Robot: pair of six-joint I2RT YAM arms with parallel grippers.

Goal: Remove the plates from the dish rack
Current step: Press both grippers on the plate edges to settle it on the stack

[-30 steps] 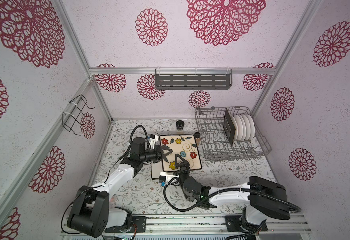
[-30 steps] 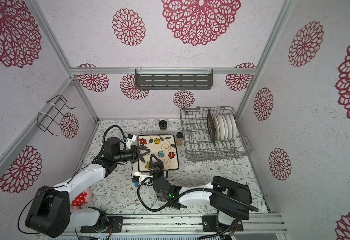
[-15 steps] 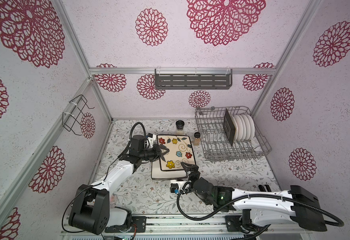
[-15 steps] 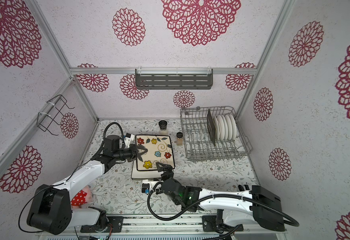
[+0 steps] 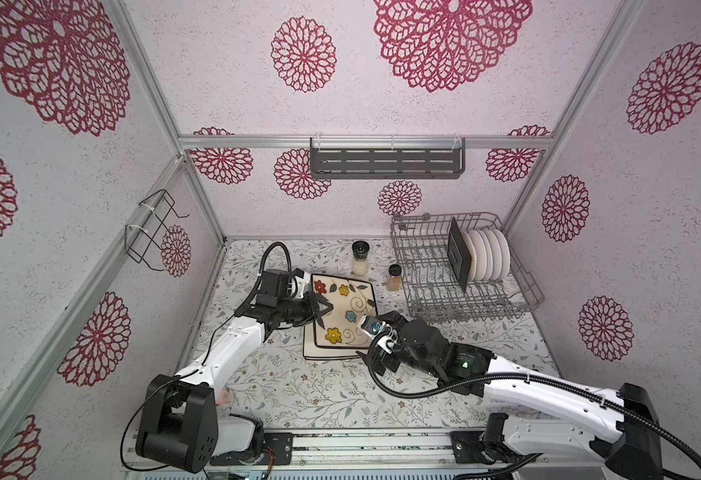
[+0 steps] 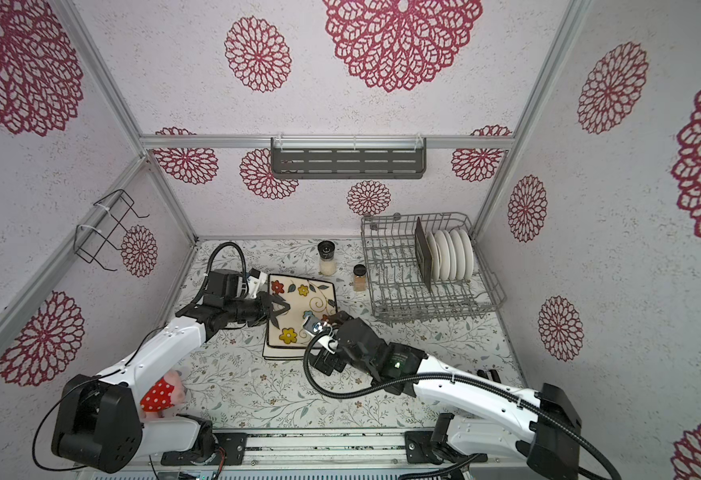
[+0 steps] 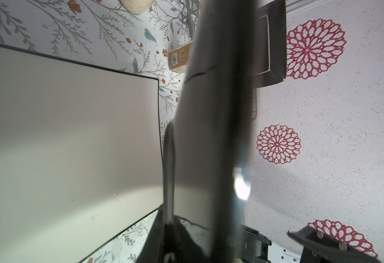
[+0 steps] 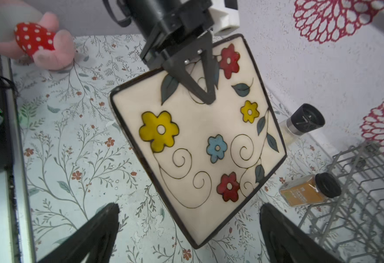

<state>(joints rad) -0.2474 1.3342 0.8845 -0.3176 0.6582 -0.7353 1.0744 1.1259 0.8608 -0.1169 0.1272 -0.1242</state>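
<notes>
The cream rounded-square plate with a dark rim and painted red, yellow and blue flowers was outside the dish rack, left of the worktop's middle. The left jaws were clamped shut on its nine o'clock edge, taking the back wall as twelve. In both top views it overlapped a second cream dark-rimmed plate lying flat on the flower-patterned worktop; whether the two touched could not be told.

At the held plate's four o'clock corner the right jaws stood wide open and gripped nothing. The right wrist view showed that corner between the two fingers, clear of both.

At the plate's one o'clock stood a clear jar with a black cap and white contents, and just right of the plate a small black-lidded jar of orange-brown spice.

Beyond the jars, at two o'clock, sat the large grey wire dish rack. It held an upright black square plate and, just to its right, a row of upright white round plates.

A pink plush toy with a red white-dotted patch lay at seven o'clock, beside the left arm's base.
</notes>
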